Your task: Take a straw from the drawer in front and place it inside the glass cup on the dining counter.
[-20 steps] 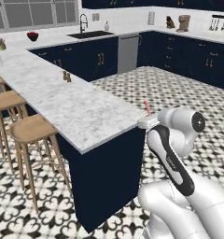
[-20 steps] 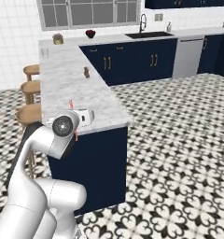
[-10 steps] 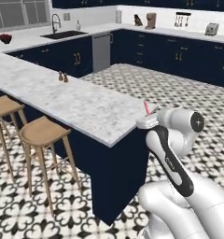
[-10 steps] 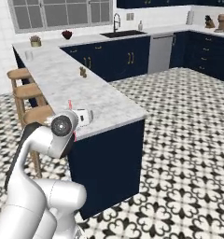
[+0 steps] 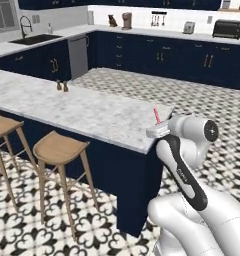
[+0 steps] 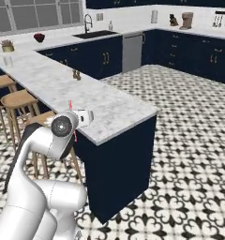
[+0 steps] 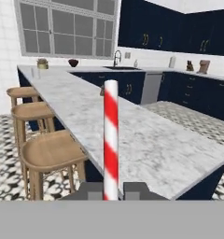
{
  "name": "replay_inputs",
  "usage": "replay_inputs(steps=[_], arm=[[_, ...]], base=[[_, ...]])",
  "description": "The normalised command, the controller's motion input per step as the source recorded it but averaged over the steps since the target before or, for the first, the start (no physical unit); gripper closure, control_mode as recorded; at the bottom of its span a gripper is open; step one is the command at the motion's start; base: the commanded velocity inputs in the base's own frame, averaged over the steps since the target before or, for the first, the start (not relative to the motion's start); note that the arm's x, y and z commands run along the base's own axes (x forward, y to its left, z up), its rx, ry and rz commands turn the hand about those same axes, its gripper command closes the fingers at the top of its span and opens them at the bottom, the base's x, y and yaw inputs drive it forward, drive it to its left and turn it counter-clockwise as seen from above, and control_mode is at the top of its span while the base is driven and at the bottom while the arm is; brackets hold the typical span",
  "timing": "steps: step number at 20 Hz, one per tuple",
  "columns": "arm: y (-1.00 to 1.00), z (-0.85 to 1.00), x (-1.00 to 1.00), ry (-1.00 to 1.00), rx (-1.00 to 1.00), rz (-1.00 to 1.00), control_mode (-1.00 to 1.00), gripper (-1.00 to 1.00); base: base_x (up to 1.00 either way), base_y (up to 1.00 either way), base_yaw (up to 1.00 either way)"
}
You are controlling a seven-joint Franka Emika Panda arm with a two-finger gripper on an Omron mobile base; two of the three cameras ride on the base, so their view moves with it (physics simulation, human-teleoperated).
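- One straw [image 7: 111, 140], red and white striped in the hand view, standing upright between the two dark fingertips [image 7: 90, 190] of the end effector [image 7: 111, 191]. The fingers sit narrow, right up against the straw on both sides, so it's gripped.
- In the left base view the straw [image 5: 156, 114] pokes up as a short pink-red stick above the end effector [image 5: 158, 131], which sits just off the near corner of the dining counter [image 5: 87, 112].
- In the right base view the straw [image 6: 70, 104] is a thin sliver above the arm's round joint, at the near edge of the counter [image 6: 109, 105].
- One long marble counter with a navy base, running away from the camera toward the window wall.
- Stools: three wooden ones [image 7: 53, 151] along the counter's left edge in the hand view; the left base view shows two [image 5: 59, 147].
- Two small brown shakers [image 5: 62, 86] side by side near the counter's far edge in the left base view, also seen as a pair [image 6: 77, 74] in the right base view.
- At the far end of the counter there's a faint clear shape that's probably the glass cup [image 6: 8, 60], but it's tiny and I wouldn't swear to it. It's well apart from the straw.
- Also at that far end: one small potted plant [image 6: 7, 45] and one dark bowl [image 6: 39, 37].
- One sink with a tall faucet [image 6: 88, 22] on the wall worktop.
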Motion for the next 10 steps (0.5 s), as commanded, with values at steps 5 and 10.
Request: replay_inputs(steps=[5,10], arm=[[0.0,0.0,0.0,0.0,0.0,0.0,1.0,1.0],[0.0,0.0,0.0,0.0,0.0,0.0,1.0,1.0]], base=[[-0.02,1.0,-0.39],[-0.03,1.0,-0.39]])
